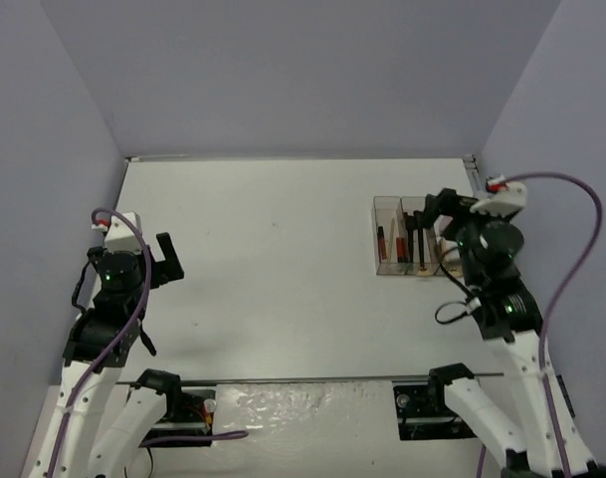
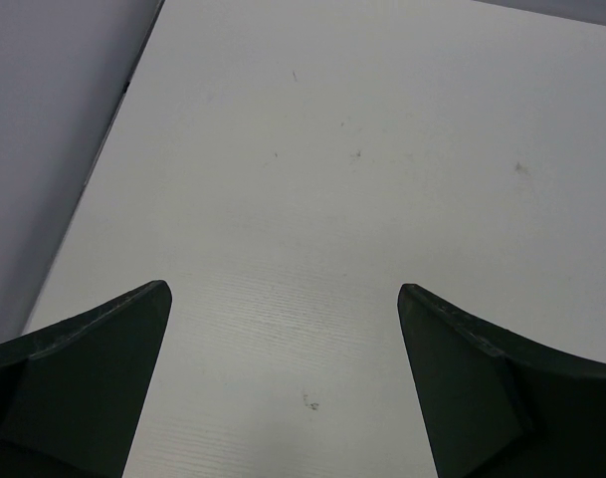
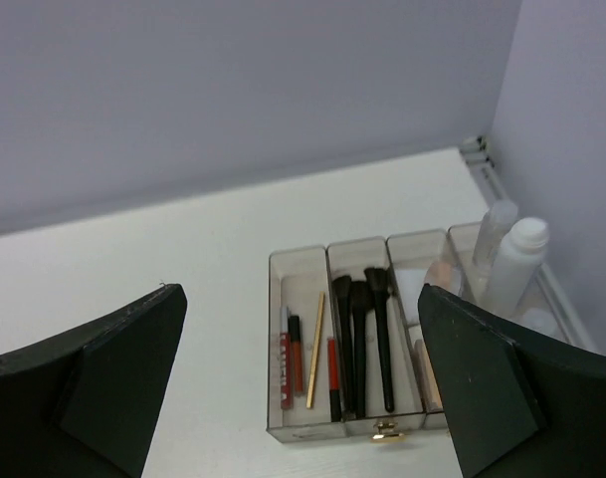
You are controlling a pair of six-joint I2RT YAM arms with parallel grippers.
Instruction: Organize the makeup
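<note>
- The left gripper hangs with its jaws spread wide; only tabletop shows in the gap.
- Its two dark fingers fill the lower corners (each narrows to a point toward the middle).
- The white table shows a faint wood grain and a few small dark specks, some of them low between the fingers.
- A grey-lilac wall runs along the table's left edge.
</note>
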